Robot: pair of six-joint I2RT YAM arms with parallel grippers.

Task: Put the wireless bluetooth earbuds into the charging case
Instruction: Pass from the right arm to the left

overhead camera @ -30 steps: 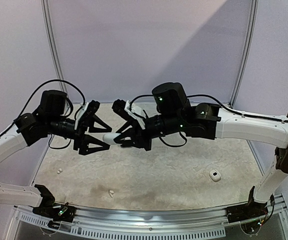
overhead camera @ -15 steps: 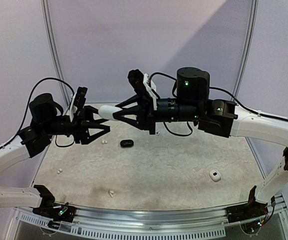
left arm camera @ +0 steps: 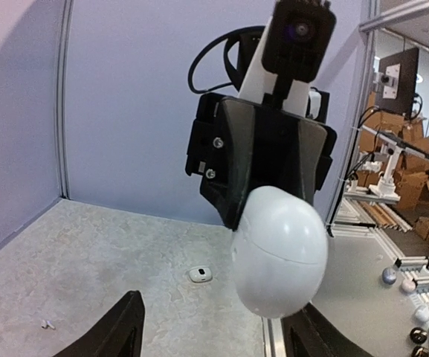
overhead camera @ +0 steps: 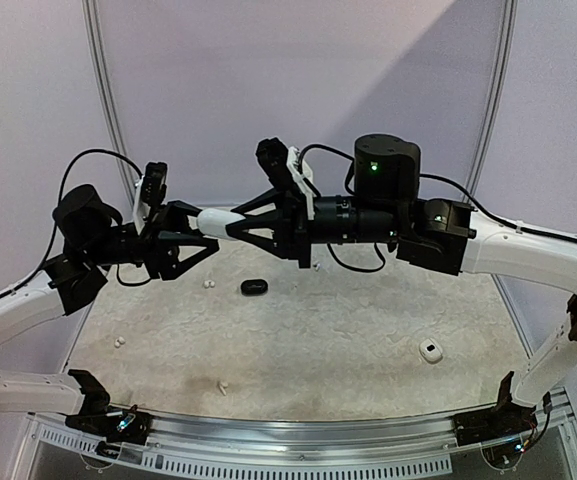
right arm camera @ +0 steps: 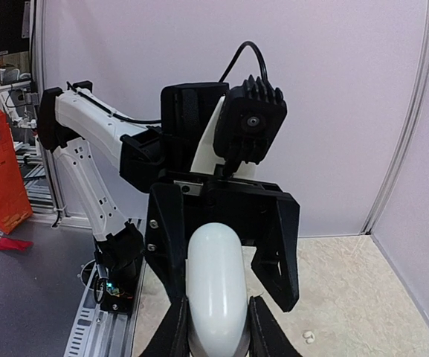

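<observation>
White case (overhead camera: 218, 221), clamped lengthwise in the right jaws, points its free end at the gap between the wide-spread left jaws.

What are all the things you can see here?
white pebble-shaped case: one, white, in the air, held by the right gripper
black oval case: one, black, on the speckled beige table, near the back
small white rounded case: one, white, on the table, right side
tiny white earbuds: at least three, white, scattered on the table
table: one, beige, under everything
left gripper: one, black, open, facing the held case
right gripper: one, black, shut on the white case
</observation>
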